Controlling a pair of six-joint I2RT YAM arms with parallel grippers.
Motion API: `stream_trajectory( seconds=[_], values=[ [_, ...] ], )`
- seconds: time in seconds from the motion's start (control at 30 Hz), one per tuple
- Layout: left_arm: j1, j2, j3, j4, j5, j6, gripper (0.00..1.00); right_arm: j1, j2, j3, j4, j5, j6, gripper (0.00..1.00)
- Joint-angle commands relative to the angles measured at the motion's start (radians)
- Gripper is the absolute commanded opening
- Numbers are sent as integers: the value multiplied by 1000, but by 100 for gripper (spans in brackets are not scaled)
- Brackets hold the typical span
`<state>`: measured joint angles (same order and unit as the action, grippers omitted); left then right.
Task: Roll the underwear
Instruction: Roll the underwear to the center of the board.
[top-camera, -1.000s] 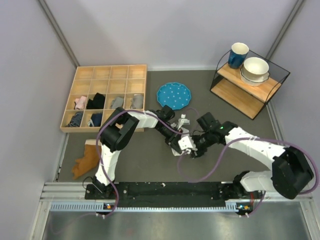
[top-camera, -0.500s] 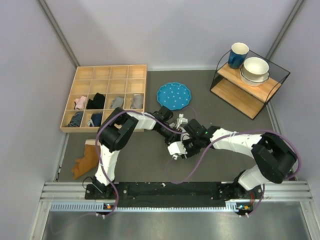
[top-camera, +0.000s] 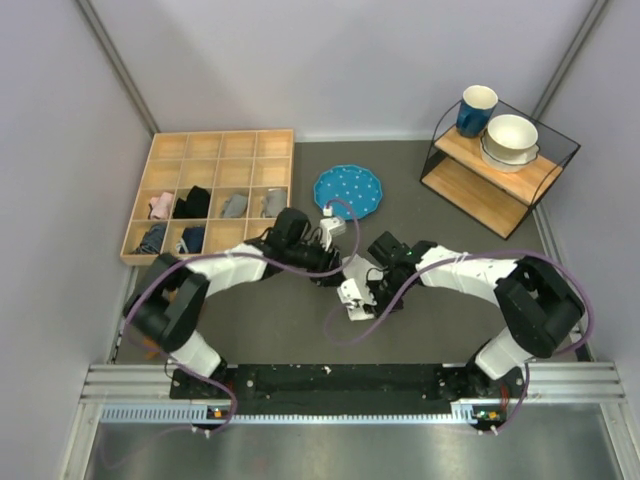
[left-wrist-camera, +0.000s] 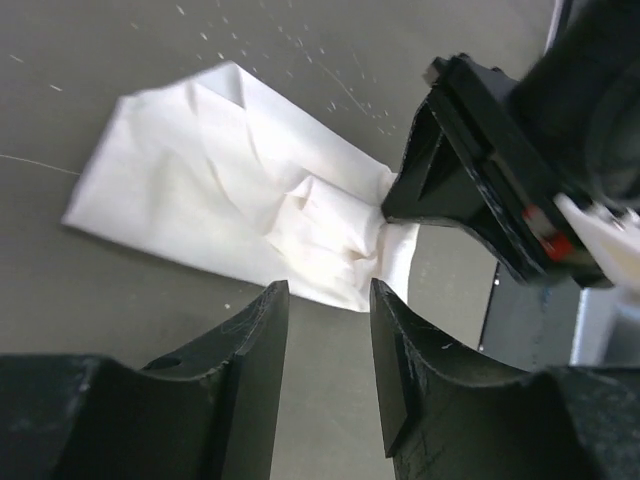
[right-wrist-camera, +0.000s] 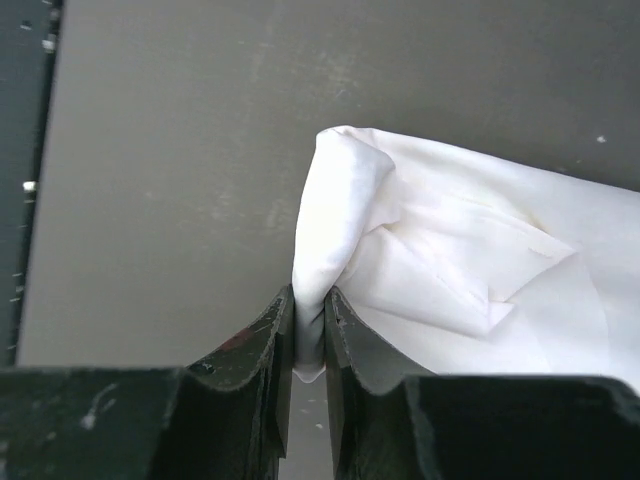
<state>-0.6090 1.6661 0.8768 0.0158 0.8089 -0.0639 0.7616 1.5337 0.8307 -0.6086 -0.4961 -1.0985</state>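
Underwear lies crumpled mid-tabletop; right claw pinches a raised fold at its edge; left claw hovers narrowly parted, empty; advise rolling the held edge over evenly, left claw pinning the cloth.

White underwear, blue plate speckled white, dark grey table.

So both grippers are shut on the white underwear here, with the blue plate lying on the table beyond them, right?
Not quite. Only the right gripper is shut on the underwear; the left gripper is open, nothing between its fingers, as the left wrist view shows. The blue plate does lie on the table beyond them.
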Motion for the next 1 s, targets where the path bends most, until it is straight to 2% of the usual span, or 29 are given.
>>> stream_trajectory(
  seconds=[0.0, 0.23, 0.33, 0.47, 0.6, 0.67, 0.8, 0.97],
  values=[
    [2, -231, -160, 183, -141, 58, 44, -69, 49, 102, -213, -203, 15, 16],
    [2, -593, -459, 475, -188, 142, 47, -153, 182, 209, -359, -295, 48, 16],
    [2, -695, -535, 532, -157, 180, 48, -176, 279, 272, -413, -320, 57, 16],
    [-23, -749, -567, 514, -100, 252, 48, -217, 397, 356, -523, -358, 68, 17],
    [-107, -727, -552, 446, -132, 326, 50, -255, 532, 488, -664, -380, 40, 18],
    [-159, -698, -530, 383, -195, 395, 51, -266, 574, 515, -707, -378, 16, 18],
    [-305, -536, -400, 252, -313, 502, 51, -268, 617, 528, -727, -371, 15, 18],
    [-394, -309, -241, 164, -399, 601, 51, -268, 628, 539, -726, -372, 34, 20]
  ],
)
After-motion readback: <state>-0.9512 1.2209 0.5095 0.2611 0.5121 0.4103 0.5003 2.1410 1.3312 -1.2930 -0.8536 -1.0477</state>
